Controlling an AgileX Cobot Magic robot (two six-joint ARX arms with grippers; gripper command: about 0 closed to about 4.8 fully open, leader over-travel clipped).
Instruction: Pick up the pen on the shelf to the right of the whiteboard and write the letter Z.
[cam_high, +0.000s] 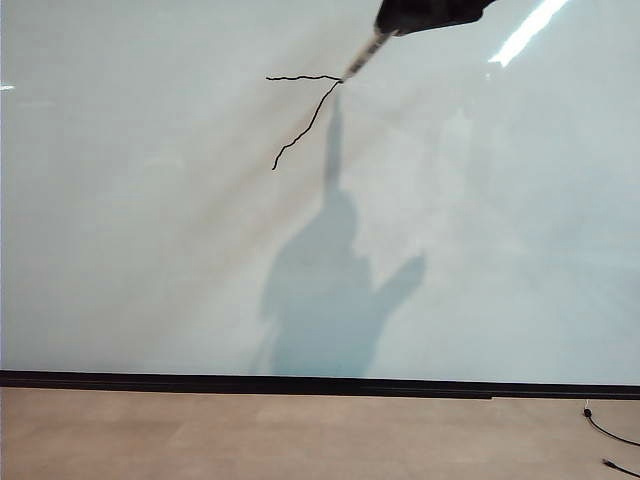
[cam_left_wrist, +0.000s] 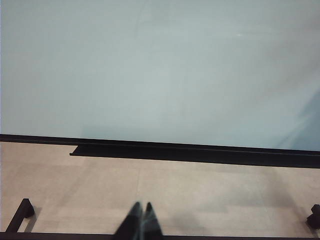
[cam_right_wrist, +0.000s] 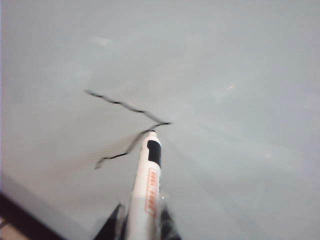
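The whiteboard (cam_high: 480, 230) fills the exterior view, with a black strip along its bottom edge. My right gripper (cam_high: 392, 24) reaches in from the top, shut on the pen (cam_high: 362, 58). The white barrel (cam_right_wrist: 146, 195) sits between the two dark fingers (cam_right_wrist: 142, 214). Its dark tip (cam_right_wrist: 152, 134) is at the board, by the right end of a wobbly level black stroke (cam_high: 300, 77). From that corner a slanting stroke (cam_high: 305, 128) runs down to the left. My left gripper (cam_left_wrist: 142, 206) hangs shut and empty over the floor. No shelf to the board's right is in view.
The arm's shadow (cam_high: 325, 300) falls on the board below the strokes. A black ledge (cam_left_wrist: 190, 152) juts out along the board's bottom edge. Tan floor (cam_high: 300, 435) lies below, with a thin cable (cam_high: 610, 435) at the right. Dark frame pieces (cam_left_wrist: 22, 212) stand on the floor.
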